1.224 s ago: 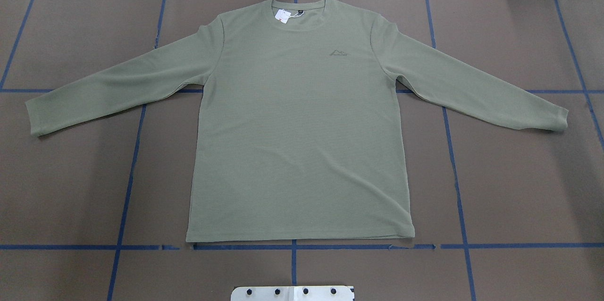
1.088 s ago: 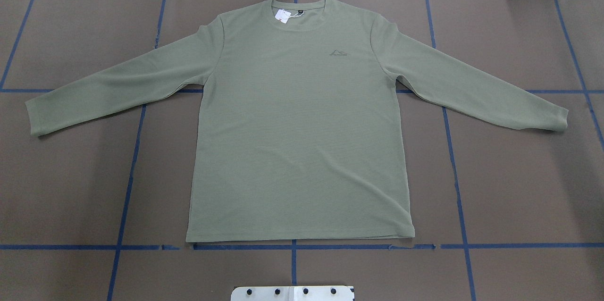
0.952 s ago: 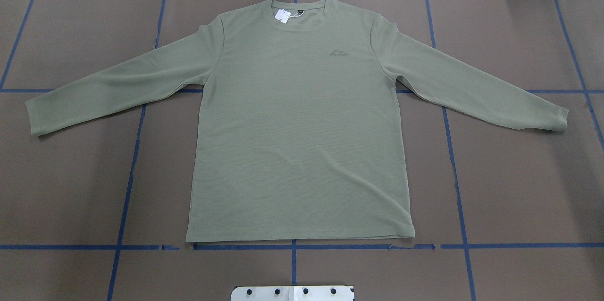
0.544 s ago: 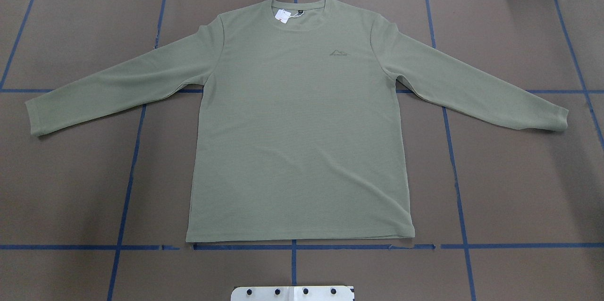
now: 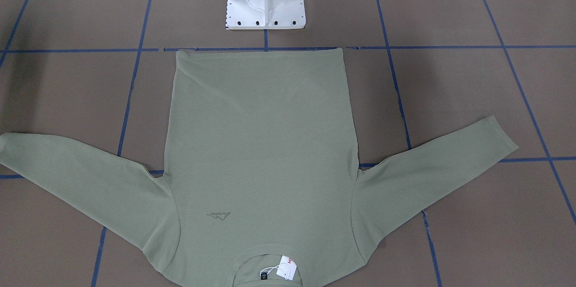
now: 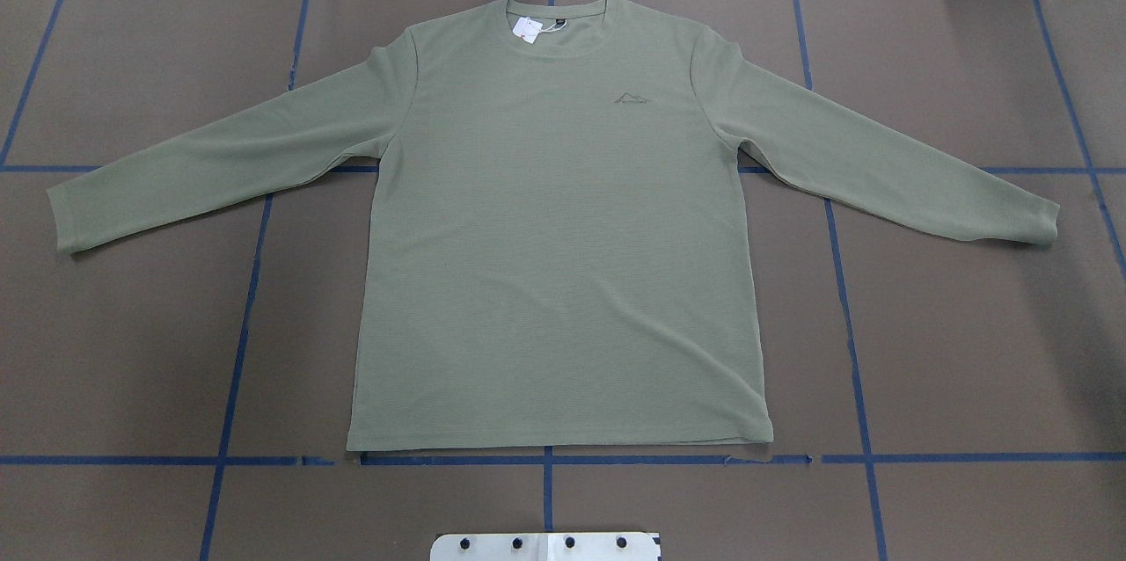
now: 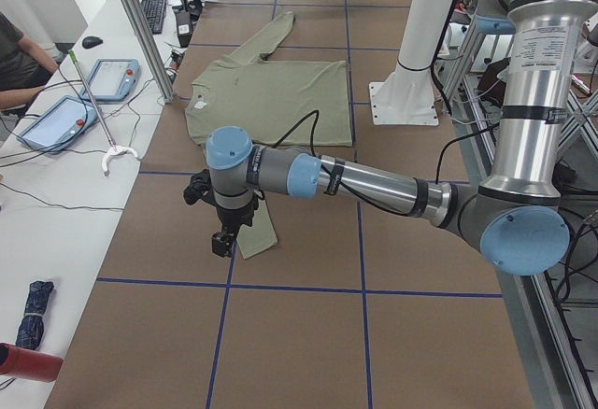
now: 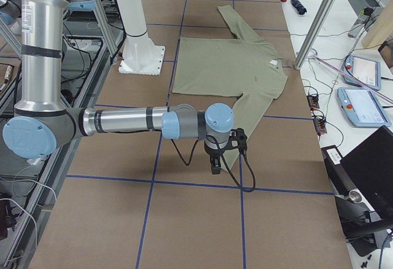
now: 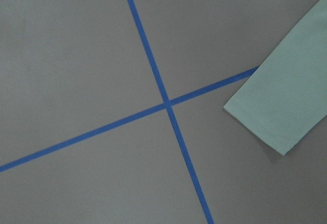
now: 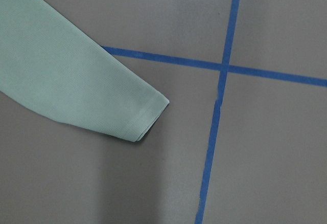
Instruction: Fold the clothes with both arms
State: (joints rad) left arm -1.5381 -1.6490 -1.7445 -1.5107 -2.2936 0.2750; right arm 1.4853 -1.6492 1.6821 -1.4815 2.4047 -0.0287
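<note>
One sage-green long-sleeved shirt, face up and flat on the brown table: collar at the far edge, hem near the white pedestal base, both sleeves spread wide left and right. A hang tag sits at the neck and the chest logo is showing. Change over the last second in the overhead view: none. Outline, sleeves and hem lie exactly as they did, and no fold has begun. Left gripper: hangs above the table just beside the left cuff, apparently clear of the cloth; finger spread cannot be told from the side view. Right gripper: likewise poised close to the right cuff, spread equally unreadable. Assessment: the task is at its very start. Both arms look staged at the sleeve ends, so a first sleeve pickup is the likely next step.
</note>
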